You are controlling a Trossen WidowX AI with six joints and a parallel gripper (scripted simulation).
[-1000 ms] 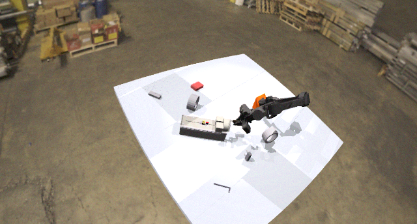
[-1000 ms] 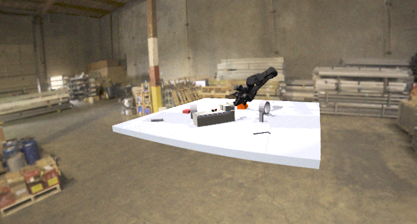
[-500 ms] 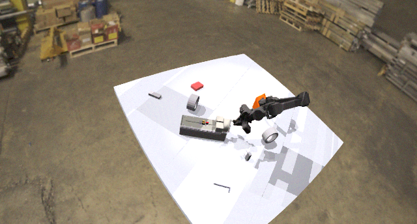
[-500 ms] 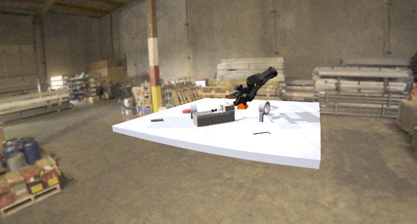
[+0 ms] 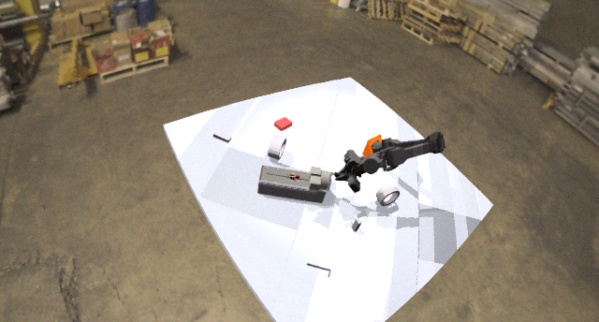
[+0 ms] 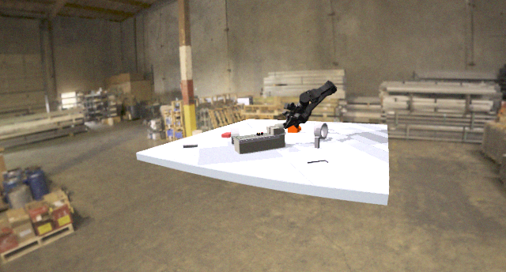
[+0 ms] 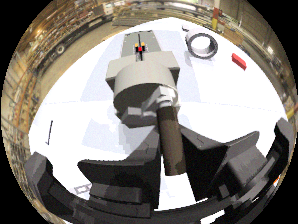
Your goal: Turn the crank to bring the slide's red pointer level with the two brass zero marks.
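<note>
The grey machine lies on the white table, its round hub facing the arm. The crank's dark brown handle sticks out toward the wrist camera, on the right of the hub there. My gripper is shut on this handle, one finger on each side. The slide's red pointer sits close to the brass zero marks, slightly on the crank side of them. In the exterior view pointer and marks are too small to compare.
A pale ring and a small grey block stand near the gripper. Another ring and a red block lie beyond the machine. An orange object is beside the arm; a hex key lies on the table.
</note>
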